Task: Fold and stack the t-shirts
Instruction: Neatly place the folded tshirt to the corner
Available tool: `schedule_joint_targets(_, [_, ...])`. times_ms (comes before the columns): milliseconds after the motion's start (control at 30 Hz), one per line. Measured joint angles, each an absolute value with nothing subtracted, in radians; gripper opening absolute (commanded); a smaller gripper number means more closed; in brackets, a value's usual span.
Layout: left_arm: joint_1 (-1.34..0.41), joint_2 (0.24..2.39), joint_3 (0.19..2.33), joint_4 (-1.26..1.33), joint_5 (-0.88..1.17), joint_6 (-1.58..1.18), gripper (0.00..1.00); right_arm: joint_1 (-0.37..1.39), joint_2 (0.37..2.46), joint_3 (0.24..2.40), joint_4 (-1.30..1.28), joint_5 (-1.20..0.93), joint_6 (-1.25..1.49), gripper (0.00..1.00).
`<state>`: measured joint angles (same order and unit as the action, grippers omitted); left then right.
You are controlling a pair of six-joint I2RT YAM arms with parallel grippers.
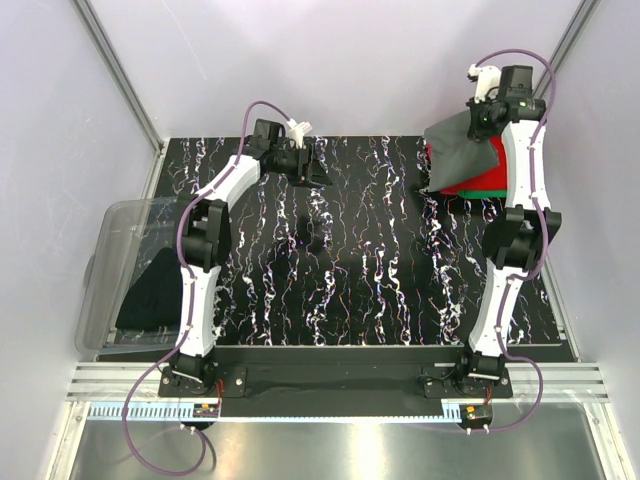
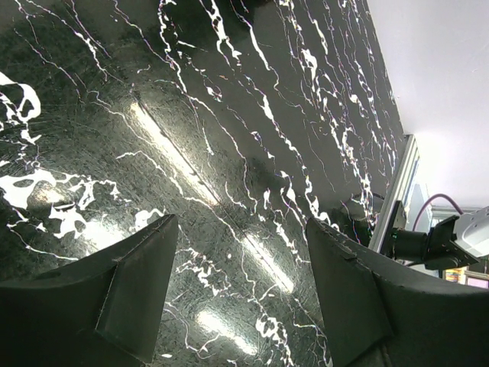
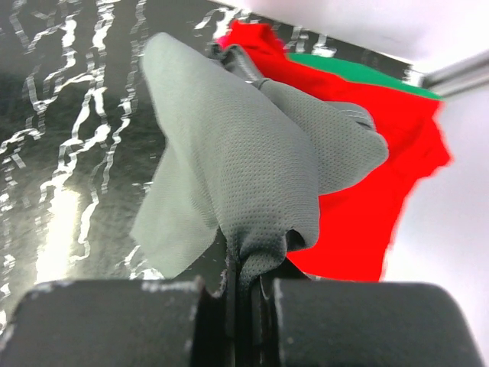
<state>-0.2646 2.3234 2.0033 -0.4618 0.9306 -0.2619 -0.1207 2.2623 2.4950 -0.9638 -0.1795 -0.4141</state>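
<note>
**Grey shirt [image 3: 237,160] pinched at the far right**

The right hand [image 3: 244,287] is clenched on a bunched fold of it, above the red shirt [image 3: 351,206] — the green shirt [image 3: 355,70] underneath shows only an edge. The left hand [image 2: 241,283] hangs released over the desk [image 1: 350,280].

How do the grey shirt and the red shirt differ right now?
The grey shirt is bunched and pinched in the right gripper; the red shirt is not gripped. The grey shirt hangs crumpled on top; the red shirt lies spread beneath it, over the green shirt. Both are at the far right corner of the table.
</note>
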Motion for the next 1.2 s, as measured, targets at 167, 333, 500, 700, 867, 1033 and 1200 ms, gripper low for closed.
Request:
schedule_joint_targets(167, [-0.271, 2.309, 2.003, -0.462, 0.927, -0.261, 0.73, -0.175, 2.314, 2.57, -0.949, -0.176, -0.413, 0.0])
schedule_joint_targets(333, [-0.286, 2.286, 2.003, -0.464, 0.914, -0.253, 0.73, -0.217, 2.413, 2.632, -0.91, -0.173, -0.414, 0.0])
schedule_joint_targets(500, [-0.307, 2.282, 2.002, -0.481, 0.903, -0.234, 0.74, -0.22, 2.518, 2.655, -0.885, -0.164, -0.414, 0.0])
schedule_joint_targets(700, [-0.326, 2.281, 2.002, -0.493, 0.88, -0.209, 0.74, -0.216, 2.598, 2.698, -0.852, -0.131, -0.412, 0.0])
schedule_joint_targets(867, [-0.333, 2.281, 2.002, -0.511, 0.861, -0.197, 0.75, -0.216, 2.61, 2.721, -0.805, -0.078, -0.413, 0.01])
schedule_joint_targets(1033, [-0.333, 2.281, 2.002, -0.532, 0.846, -0.181, 0.75, -0.219, 2.627, 2.74, -0.738, -0.009, -0.407, 0.58])
schedule_joint_targets(1200, [-0.333, 2.279, 2.002, -0.537, 0.84, -0.175, 0.76, -0.222, 2.634, 2.74, -0.678, 0.055, -0.406, 0.84])
